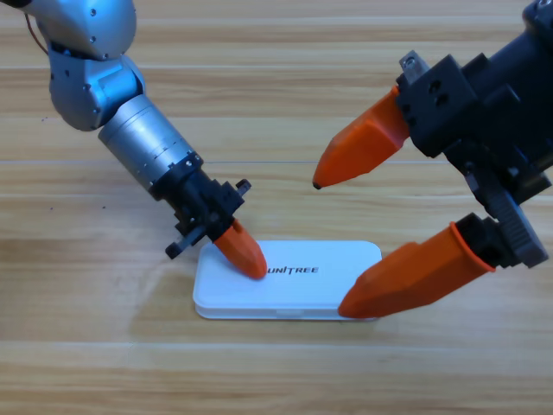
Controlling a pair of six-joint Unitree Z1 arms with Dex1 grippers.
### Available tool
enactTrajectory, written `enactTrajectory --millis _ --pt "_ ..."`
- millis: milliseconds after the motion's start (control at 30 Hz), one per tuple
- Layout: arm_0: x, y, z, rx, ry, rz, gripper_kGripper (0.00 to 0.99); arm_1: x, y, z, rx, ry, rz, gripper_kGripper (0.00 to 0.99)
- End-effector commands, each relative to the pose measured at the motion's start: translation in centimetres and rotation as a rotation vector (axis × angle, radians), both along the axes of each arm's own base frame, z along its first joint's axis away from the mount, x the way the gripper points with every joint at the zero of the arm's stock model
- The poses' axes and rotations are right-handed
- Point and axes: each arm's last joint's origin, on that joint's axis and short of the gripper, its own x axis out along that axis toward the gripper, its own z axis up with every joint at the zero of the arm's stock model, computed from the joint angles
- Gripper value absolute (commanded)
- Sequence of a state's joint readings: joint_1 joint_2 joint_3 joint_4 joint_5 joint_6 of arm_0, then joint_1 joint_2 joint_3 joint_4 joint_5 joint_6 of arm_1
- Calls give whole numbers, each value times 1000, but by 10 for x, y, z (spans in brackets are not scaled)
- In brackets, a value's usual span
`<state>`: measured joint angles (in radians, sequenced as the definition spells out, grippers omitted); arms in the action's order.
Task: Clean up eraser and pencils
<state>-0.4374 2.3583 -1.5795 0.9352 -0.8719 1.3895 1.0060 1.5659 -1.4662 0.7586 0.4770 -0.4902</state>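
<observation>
A white case (341,264) with black UNITREE print lies closed in the middle of the table. My left gripper (251,264) comes down from the upper left, and its shut orange tip rests on the left part of the lid. Held high at the right, my right gripper (330,248) shows large and open: one jaw is above the case, and the other covers the case's right front corner. The eraser and both pencils are out of view.
The wooden table (104,363) runs around the case on all sides. The left arm's grey body (95,78) fills the upper left corner, and the right arm's black body (492,112) fills the upper right.
</observation>
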Motion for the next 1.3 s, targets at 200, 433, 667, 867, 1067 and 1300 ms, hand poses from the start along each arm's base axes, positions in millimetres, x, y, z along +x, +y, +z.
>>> enactTrajectory --millis 200,433,667,867,1067,1300 --pt "-11 -10 -17 46 63 -11 0 8 8 -7 -2 17 -5 960" --pt "-22 -2 96 57 -56 26 831 8 8 -8 -4 19 -5 960" --pt "-93 26 228 54 -345 117 965 8 8 -9 -7 20 -4 960" --pt "-161 46 263 44 -392 141 965 8 8 -9 -6 19 -4 960" --pt "-187 28 258 182 -341 206 983 8 8 -9 -7 20 -4 960" --pt "-187 8 249 285 -292 298 990 8 8 -9 -7 20 -4 960"
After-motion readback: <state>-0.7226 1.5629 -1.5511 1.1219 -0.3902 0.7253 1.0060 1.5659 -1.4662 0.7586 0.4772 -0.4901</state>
